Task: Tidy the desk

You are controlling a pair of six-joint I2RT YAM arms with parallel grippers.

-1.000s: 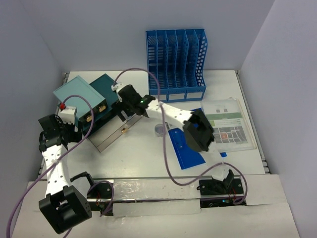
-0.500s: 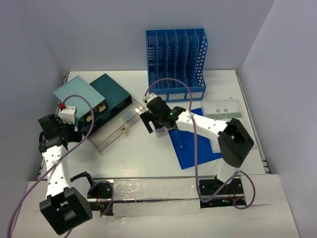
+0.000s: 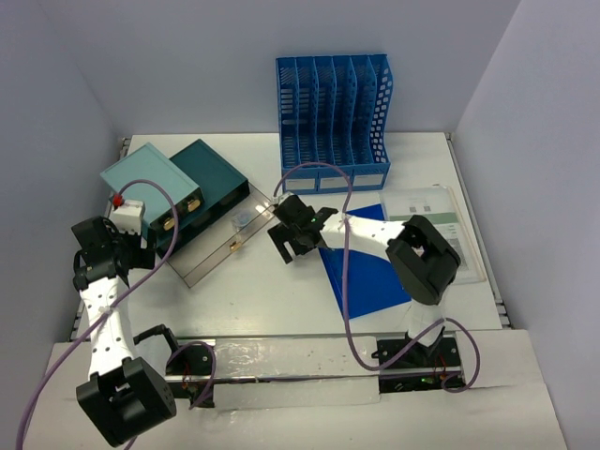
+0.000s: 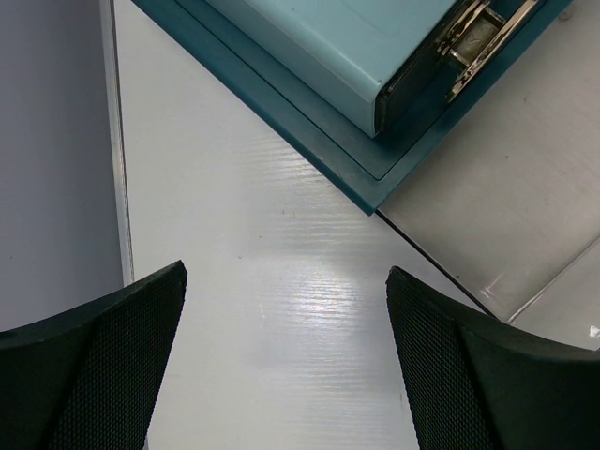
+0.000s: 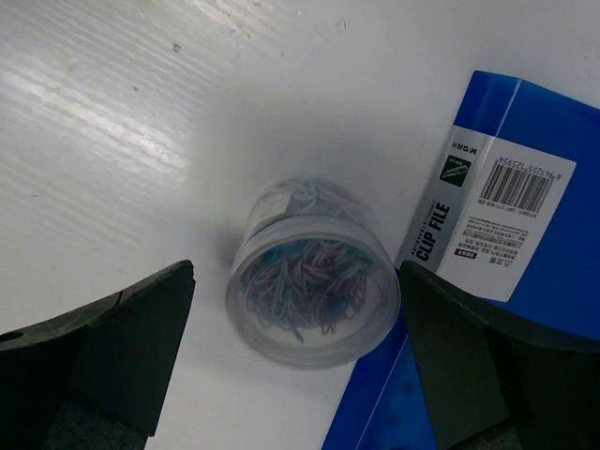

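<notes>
While the right gripper (image 5: 295,370) is hovering with its jaws spread wide on either side of the small clear round plastic tub of coloured paper clips (image 5: 312,272), gripping nothing, the main risk is sitting in the closing move. The tub is looking light and smooth-walled, so an off-centre squeeze could be tipping it or squirting it sideways, scattering clips if its top is unsealed, which is not showing. Its rim is lying just beside the glossy blue clip file (image 5: 511,216), which a finger could be catching and dragging. The left gripper (image 4: 281,366) is hanging open and empty near the teal hinged box (image 4: 328,56). The large flat white desk (image 3: 272,300) is lying beneath everything, between pale lavender walls.
</notes>
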